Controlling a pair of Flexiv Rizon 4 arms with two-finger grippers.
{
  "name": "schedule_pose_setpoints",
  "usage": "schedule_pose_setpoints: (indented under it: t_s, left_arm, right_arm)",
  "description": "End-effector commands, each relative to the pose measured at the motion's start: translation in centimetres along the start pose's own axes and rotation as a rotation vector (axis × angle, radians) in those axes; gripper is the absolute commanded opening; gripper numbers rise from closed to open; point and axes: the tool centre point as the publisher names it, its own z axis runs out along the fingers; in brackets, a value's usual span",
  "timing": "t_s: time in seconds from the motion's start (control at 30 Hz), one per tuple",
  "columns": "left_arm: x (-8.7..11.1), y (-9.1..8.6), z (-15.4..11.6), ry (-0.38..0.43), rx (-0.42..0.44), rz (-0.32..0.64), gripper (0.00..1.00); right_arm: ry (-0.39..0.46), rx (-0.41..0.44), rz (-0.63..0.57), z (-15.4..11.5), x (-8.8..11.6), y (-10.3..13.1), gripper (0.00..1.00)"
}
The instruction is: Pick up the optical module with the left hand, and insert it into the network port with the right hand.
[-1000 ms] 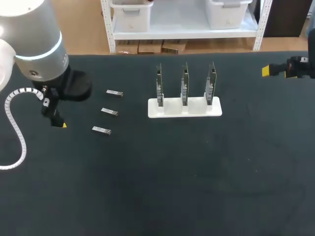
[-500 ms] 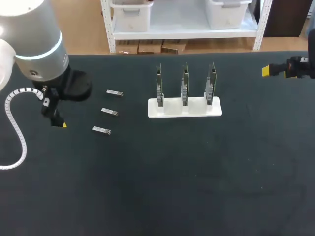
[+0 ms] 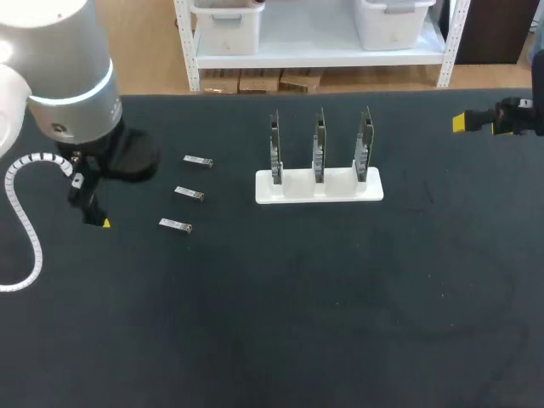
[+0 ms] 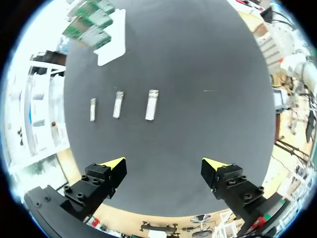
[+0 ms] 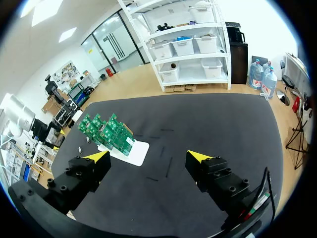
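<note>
Left gripper: the left gripper (image 4: 164, 164) hangs over the black cloth-covered table (image 3: 297, 323), its yellow-tipped fingers spread wide with nothing between them.
Optical modules: three small silver metal optical modules (image 4: 118, 104) lie flat on the table in a row ahead of those fingers. They are apart from each other and from the gripper.
Right gripper: the right gripper (image 5: 147, 156) sits over the table's far right edge, its fingers likewise parted and holding nothing.
Boards: three upright green circuit boards (image 3: 319, 143) stand side by side in a white slotted stand (image 3: 293, 191), well apart from both grippers. I cannot make out the ports on them.
Layout: the modules lie toward the table's left side, and the stand is near the middle, toward the back.
</note>
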Motion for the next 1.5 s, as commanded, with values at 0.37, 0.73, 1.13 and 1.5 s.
schedule_pose_setpoints:
  t_s: [0.37,0.73,1.13,1.5]
  left_arm:
    - [-2.6,0.6,0.9,-0.066,0.192,0.011,1.00]
    - [-2.0,0.1,2.5,-0.271,0.135,-0.149,1.00]
    - [-4.9,-0.2,2.7,-0.181,0.077,-0.067,1.00]
    - [-6.8,0.8,3.7,-0.159,0.090,-0.031,1.00]
  right_arm:
    - [0.002,0.013,0.002,-0.3,0.0,0.3,1.00]
    - [0.002,0.013,0.002,-0.3,0.0,0.3,1.00]
    - [0.002,0.013,0.002,-0.3,0.0,0.3,1.00]
    - [0.002,0.013,0.002,-0.3,0.0,0.3,1.00]
